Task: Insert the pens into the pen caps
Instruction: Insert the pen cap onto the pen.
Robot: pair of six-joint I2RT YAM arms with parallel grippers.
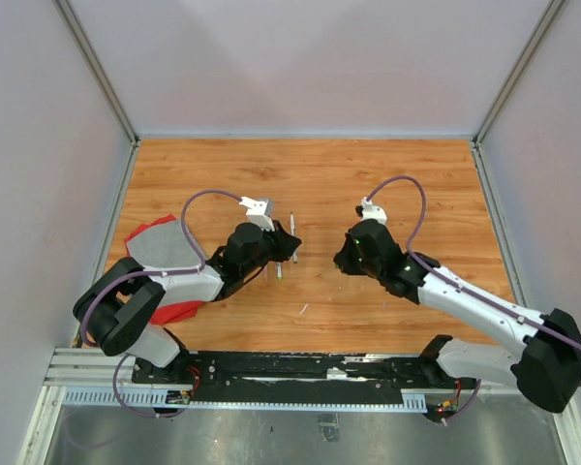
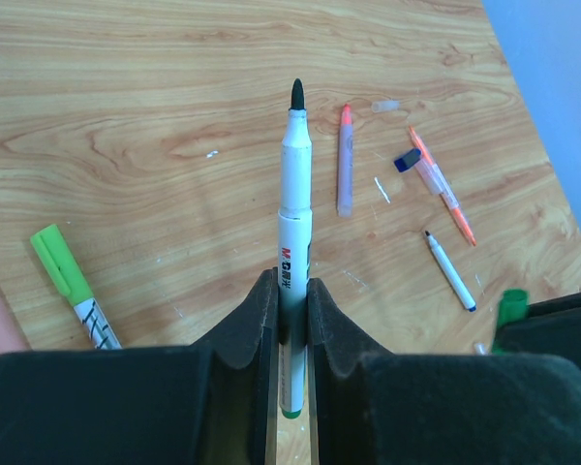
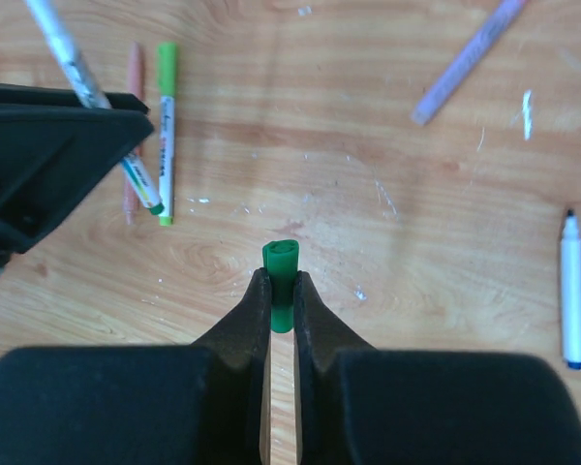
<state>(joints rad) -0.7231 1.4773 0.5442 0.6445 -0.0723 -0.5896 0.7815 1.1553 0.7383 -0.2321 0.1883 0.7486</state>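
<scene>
Left fingers [image 2: 257, 325] clench a white pen [image 2: 293, 194], tip jutting ahead; right fingers [image 3: 252, 315] pinch a green cap [image 3: 281, 266], mouth forward. Pen and cap are not yet joined; loose pens [image 2: 346, 165] lie beyond on the counter [image 2: 126, 116].

I am in a robotics lab test cell. A wood-grain bench [image 1: 310, 184] is boxed in by plain pale panels [image 1: 300, 58] on metal frame posts [image 1: 99, 68]. My left arm [image 1: 165, 286] and right arm [image 1: 474, 305] are bolted to a black rail [image 1: 271, 368] at its near edge. Purple cables [image 1: 397, 178] loop from both.
</scene>
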